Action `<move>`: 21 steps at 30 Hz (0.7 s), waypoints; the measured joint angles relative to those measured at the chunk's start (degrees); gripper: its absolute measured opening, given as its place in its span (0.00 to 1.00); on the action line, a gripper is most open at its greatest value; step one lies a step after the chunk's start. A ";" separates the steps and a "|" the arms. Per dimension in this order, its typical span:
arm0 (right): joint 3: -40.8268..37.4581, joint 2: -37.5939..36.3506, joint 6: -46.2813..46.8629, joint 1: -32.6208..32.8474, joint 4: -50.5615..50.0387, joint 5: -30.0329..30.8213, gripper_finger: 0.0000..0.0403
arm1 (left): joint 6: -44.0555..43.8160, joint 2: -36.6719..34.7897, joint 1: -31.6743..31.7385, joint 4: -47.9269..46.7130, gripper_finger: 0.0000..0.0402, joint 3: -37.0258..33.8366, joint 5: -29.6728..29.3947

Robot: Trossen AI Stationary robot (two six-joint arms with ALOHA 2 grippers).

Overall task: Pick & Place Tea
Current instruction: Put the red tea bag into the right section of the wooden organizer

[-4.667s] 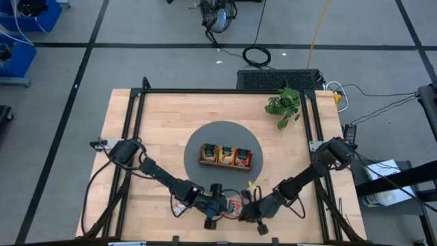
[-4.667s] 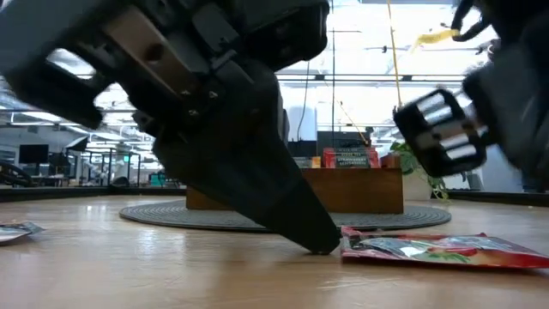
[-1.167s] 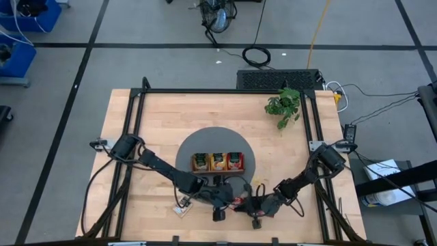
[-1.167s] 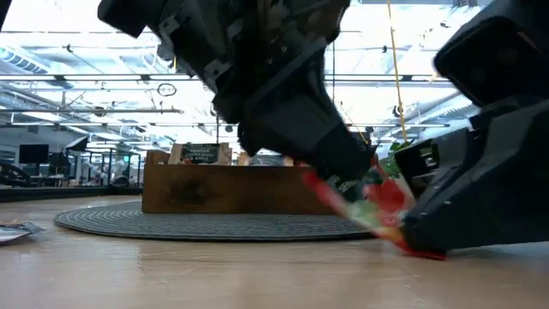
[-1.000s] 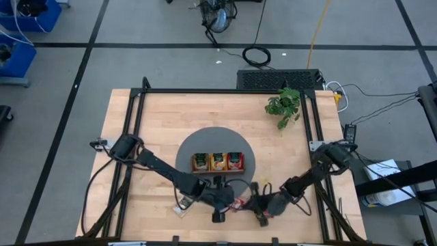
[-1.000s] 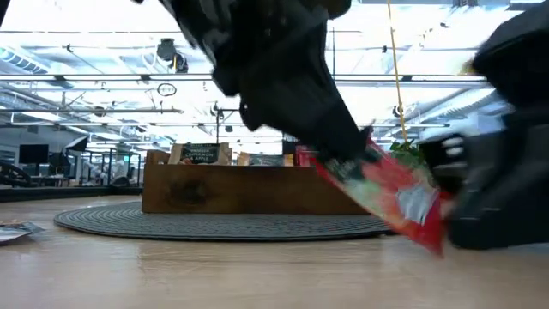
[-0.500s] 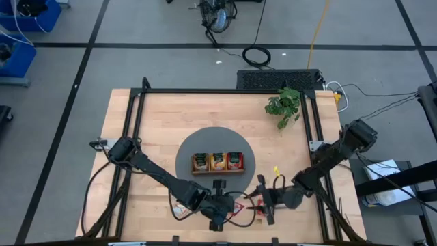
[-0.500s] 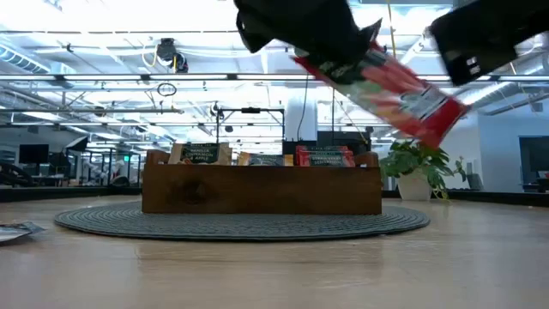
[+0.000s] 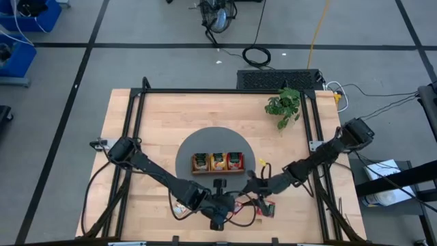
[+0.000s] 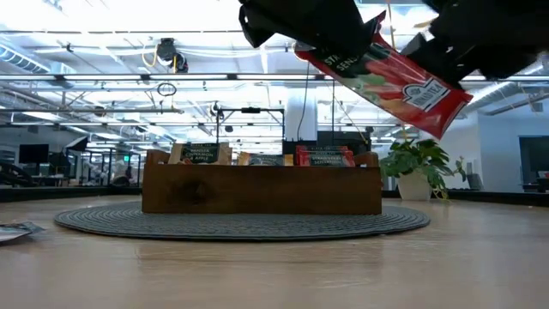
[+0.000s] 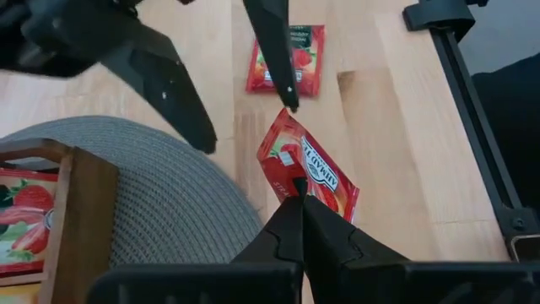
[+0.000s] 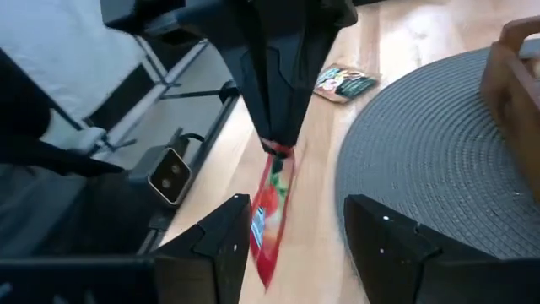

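High view: the two dark arms meet at the near edge of the wooden tabletop (image 9: 157,109), in front of a round grey mat (image 9: 184,154) carrying a wooden three-compartment tray (image 9: 218,171) stocked with tea sachets. The left gripper (image 9: 229,203) and right gripper (image 9: 254,186) sit close together; a second red sachet (image 9: 268,211) lies flat just beside them, a tan-and-green sachet (image 9: 180,210) lies near the left arm, and a potted plant (image 9: 283,106) stands at the far right.

Low view: a red tea sachet (image 10: 386,79) hangs tilted in the air, above and in front of the tray, dark gripper parts at its upper corner.

Left wrist view: the left gripper is clenched on one corner of the red tea sachet (image 11: 308,169), held above the tabletop beside the mat; the other red sachet lies beyond, under the right gripper's spread fingers (image 11: 173,84).

Right wrist view: the right gripper (image 12: 295,245) stands released, its fingers wide on either side of the dangling sachet, not touching it.
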 joint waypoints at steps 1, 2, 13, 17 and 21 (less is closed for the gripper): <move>0.02 0.00 0.51 -0.57 0.15 -1.69 0.44 | 0.00 0.00 0.01 0.01 0.01 0.00 -0.14; 0.07 0.01 1.30 -1.07 0.11 -3.40 0.44 | 0.01 0.00 0.03 0.01 0.01 0.00 -0.17; 0.24 0.26 2.89 -4.92 1.04 -10.44 0.42 | 0.01 0.00 1.09 0.51 0.01 0.00 -0.15; 0.39 0.26 0.23 -5.25 0.99 -10.69 0.38 | 0.08 0.00 1.56 0.80 0.01 0.00 -0.15; 0.39 0.26 -0.54 -5.23 0.96 -10.80 0.28 | 0.13 0.00 2.09 0.82 0.02 0.00 -0.11</move>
